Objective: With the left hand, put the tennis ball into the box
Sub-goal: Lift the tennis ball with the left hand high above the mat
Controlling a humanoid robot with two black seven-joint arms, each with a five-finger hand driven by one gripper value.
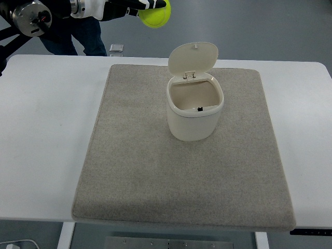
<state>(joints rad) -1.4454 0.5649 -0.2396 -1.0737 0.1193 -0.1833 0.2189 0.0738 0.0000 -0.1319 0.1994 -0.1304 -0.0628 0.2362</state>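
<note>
A yellow-green tennis ball (155, 15) hangs in the air at the top of the view, beyond the table's far edge. My left hand (142, 6) comes in from the upper left and is shut on the ball, its black fingers over the ball's top. A cream box (194, 115) with its hinged lid (193, 58) flipped up stands on the grey mat (181, 171), below and to the right of the ball. The box's inside looks empty. My right arm does not show.
The mat lies on a white table (46, 129). Behind the far edge, at the upper left, a person's legs in blue trousers (83, 36) stand on the grey floor. A small grey object (116, 49) lies on the floor there.
</note>
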